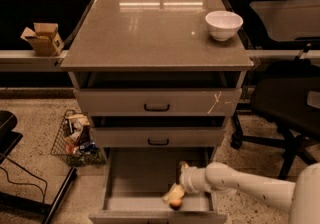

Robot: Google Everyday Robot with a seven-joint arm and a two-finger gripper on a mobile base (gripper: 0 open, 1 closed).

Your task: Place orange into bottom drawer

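Note:
The bottom drawer point(140, 175) is pulled out below two upper drawers with black handles; its grey floor is bare on the left. The orange point(175, 203) is low at the drawer's front right, near the front wall. My gripper point(173, 196) reaches in from the right on a white arm and is above the orange, with its pale fingers open. Whether the orange rests on the floor I cannot tell.
A white bowl point(223, 24) stands on the cabinet top point(150, 28) at the back right. A wire basket of items point(75, 138) sits on the floor left of the cabinet. A black office chair point(290, 113) is to the right. A cardboard box point(44, 38) lies at the far left.

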